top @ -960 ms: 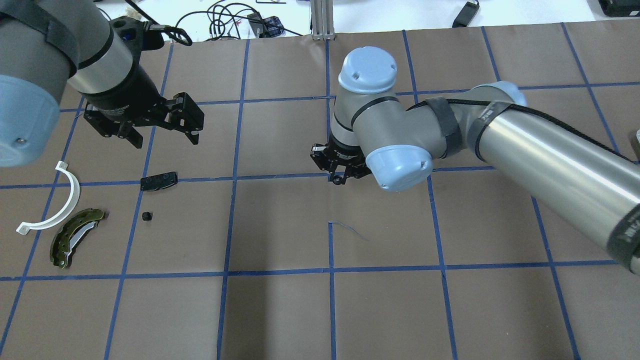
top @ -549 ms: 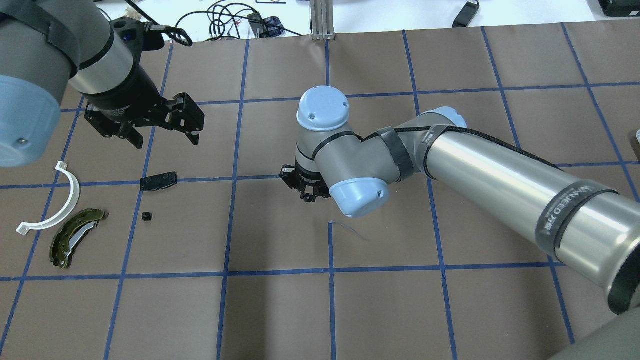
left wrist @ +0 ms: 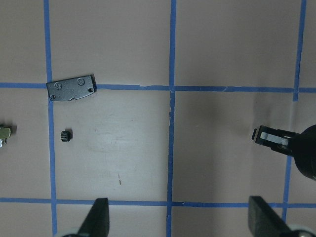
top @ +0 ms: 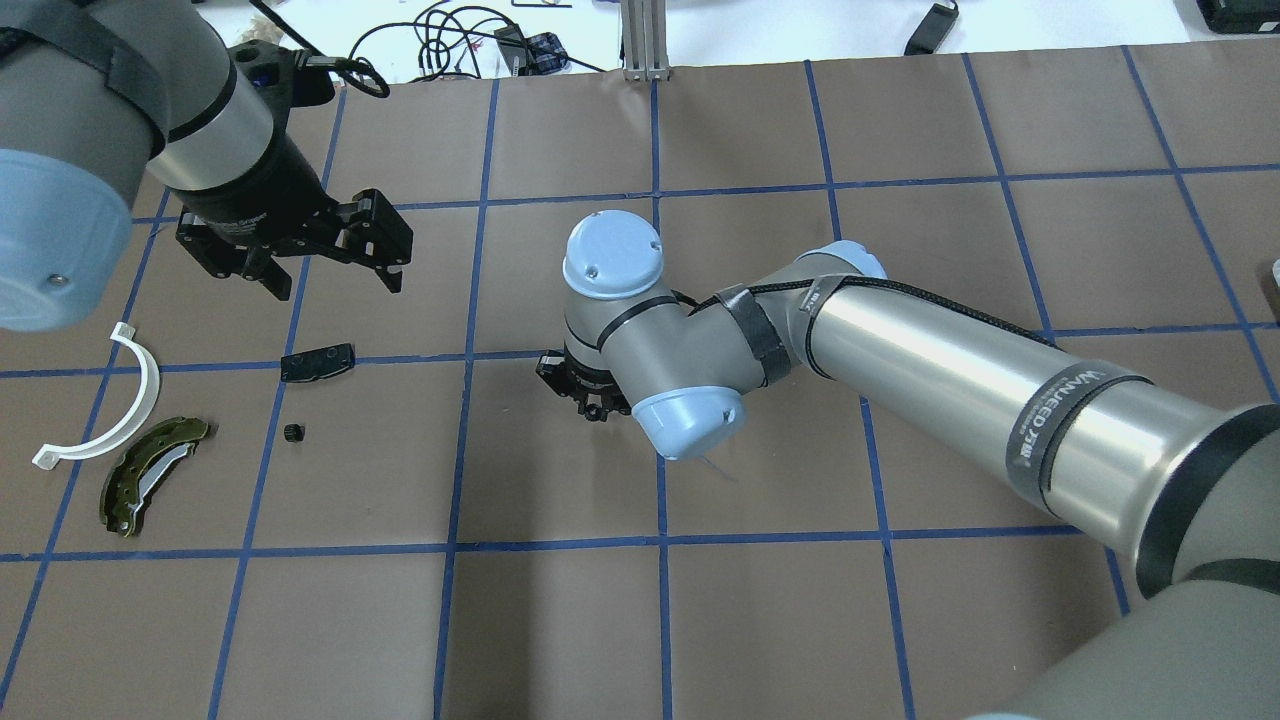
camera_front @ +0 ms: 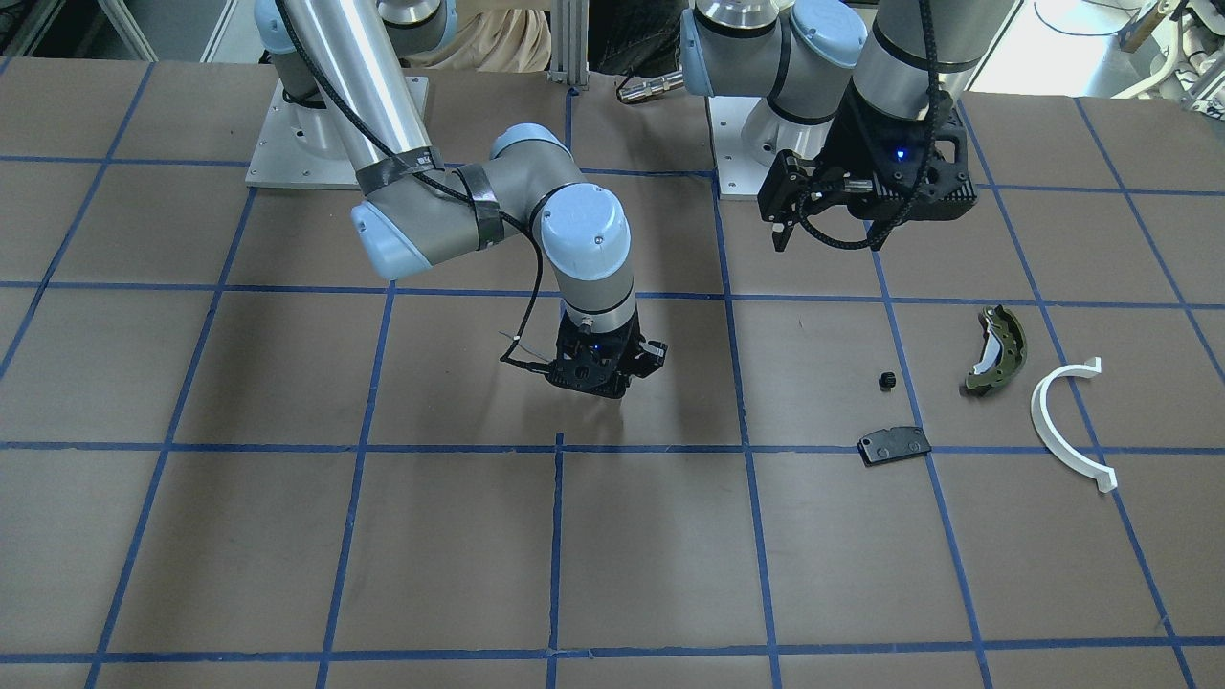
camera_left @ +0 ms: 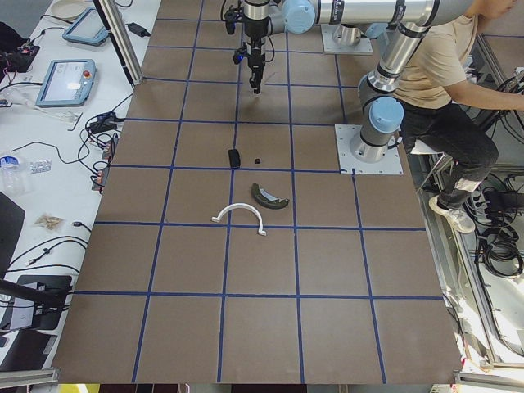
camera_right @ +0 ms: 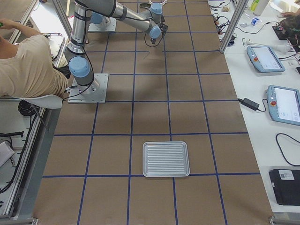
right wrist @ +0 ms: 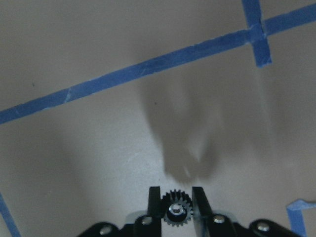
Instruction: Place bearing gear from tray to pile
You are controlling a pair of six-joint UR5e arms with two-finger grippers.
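My right gripper [right wrist: 175, 205] is shut on a small black bearing gear [right wrist: 174, 213] with a silver hub. It hangs low over the table's middle [top: 585, 400]. The pile lies at the table's left: a white half-ring arc [top: 110, 410], an olive-green brake shoe [top: 150, 475], a flat black pad [top: 318, 362] and a small black gear [top: 294, 432]. My left gripper [top: 330, 275] is open and empty, above and behind the black pad. The left wrist view shows the pad [left wrist: 71, 89] and the small gear [left wrist: 65, 136]. The empty grey tray [camera_right: 166, 159] shows only in the exterior right view.
Brown paper with blue tape lines covers the table. Cables and an aluminium post [top: 640, 40] sit along the far edge. An operator [camera_right: 28, 61] sits by the robot's base. The right arm's long forearm [top: 950, 370] spans the table's right half.
My right arm has swung left and nearer, toward the pile, with the gear still in its jaws. My left gripper has stayed almost still and open.
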